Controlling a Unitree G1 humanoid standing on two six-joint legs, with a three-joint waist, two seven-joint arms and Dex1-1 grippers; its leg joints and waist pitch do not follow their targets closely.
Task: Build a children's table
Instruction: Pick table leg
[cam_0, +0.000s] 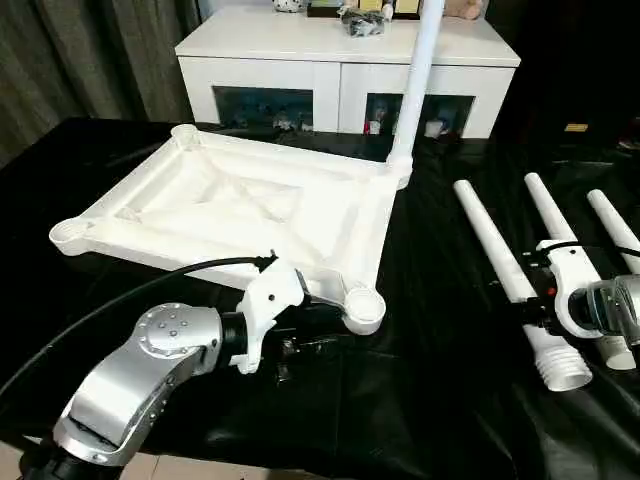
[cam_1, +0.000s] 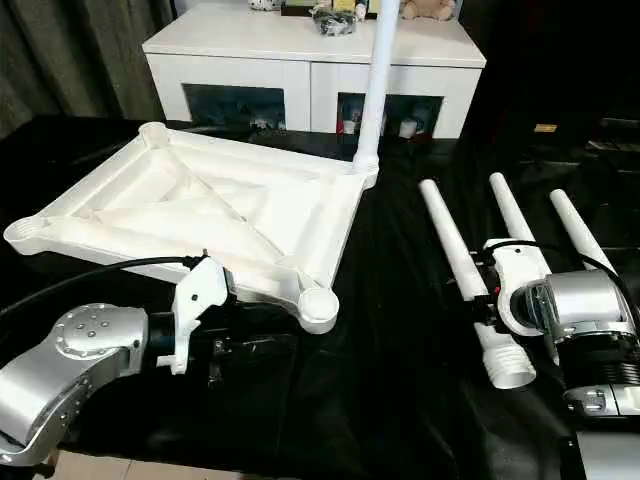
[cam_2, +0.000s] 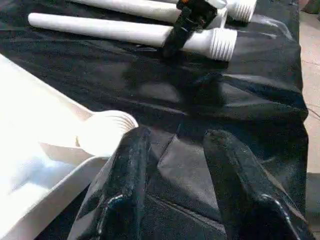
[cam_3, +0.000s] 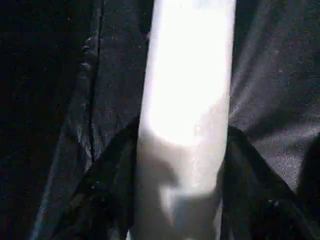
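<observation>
The children's table top (cam_0: 240, 200) lies upside down on the black cover, ribbed side up. One white leg (cam_0: 420, 80) stands upright in its far right corner socket. Three more legs lie side by side to the right. My right gripper (cam_3: 182, 150) is shut on the leftmost lying leg (cam_0: 490, 235) near its threaded end, a black finger pressed to each side; the leg still rests on the cover. Beside the near right corner socket (cam_2: 107, 130), my left gripper (cam_2: 175, 137) is open with nothing between its fingers.
A white cabinet (cam_0: 340, 60) with glass doors stands behind the work table, and dark curtains (cam_0: 80, 60) hang at the back left. The black cover (cam_0: 430, 400) is wrinkled between the table top and the lying legs. The work table's front edge runs just below my left forearm.
</observation>
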